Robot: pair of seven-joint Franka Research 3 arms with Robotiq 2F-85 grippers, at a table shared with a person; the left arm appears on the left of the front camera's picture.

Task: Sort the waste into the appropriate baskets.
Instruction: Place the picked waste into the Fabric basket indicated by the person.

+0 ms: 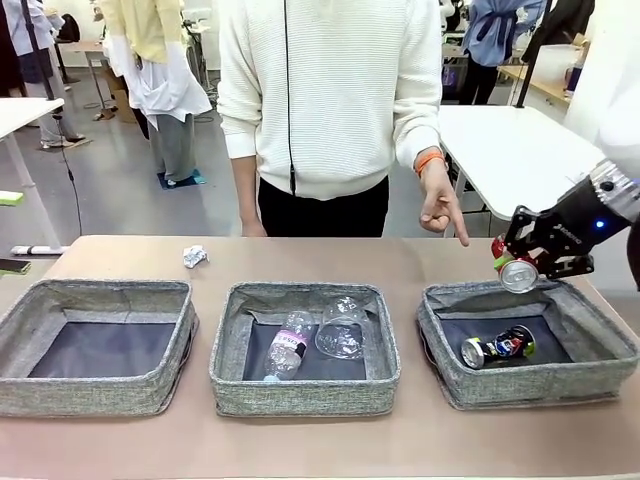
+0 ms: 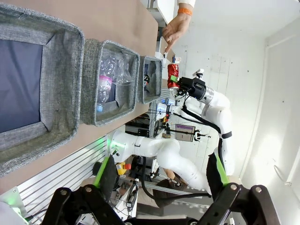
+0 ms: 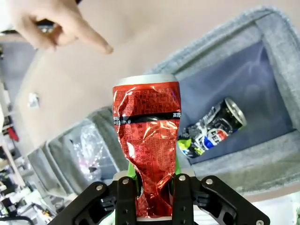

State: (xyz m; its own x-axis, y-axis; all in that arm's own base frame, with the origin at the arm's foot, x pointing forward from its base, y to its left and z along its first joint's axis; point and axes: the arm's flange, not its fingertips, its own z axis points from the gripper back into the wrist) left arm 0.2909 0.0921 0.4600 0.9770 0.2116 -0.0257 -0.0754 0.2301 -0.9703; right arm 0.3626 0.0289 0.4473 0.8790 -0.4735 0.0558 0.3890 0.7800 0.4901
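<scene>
Right end effector [image 1: 527, 262] clamps the crushed red can [image 1: 514, 270] between its two fingers and holds it in the air over the far edge of the right basket [image 1: 600, 375]. From the right wrist camera, the can [image 3: 147, 150] stands upright between the green pads, its dented waist pinched in the grip and its silver top pointing away. Below it, the crushed dark blue-silver can [image 1: 497, 347] lies on its side on the dark lining of that same basket.

Left end effector [image 2: 159, 190] is released, its fingers spread wide apart with nothing between them, off the near edge of the tabletop [image 1: 300, 255].

Inside the middle basket [image 1: 305, 395], the clear plastic bottle [image 1: 286, 349] lies beside the clear plastic cup [image 1: 342, 328], and the two touch. Next to it sits the left basket [image 1: 95, 395], showing its bare dark lining. A small crumpled white paper ball [image 1: 194, 256] rests on the tabletop behind the gap between the left and middle baskets.

At the far side stands a person, whose hand [image 1: 438, 205] points a finger down toward the tabletop just behind the right basket, near the held can.
</scene>
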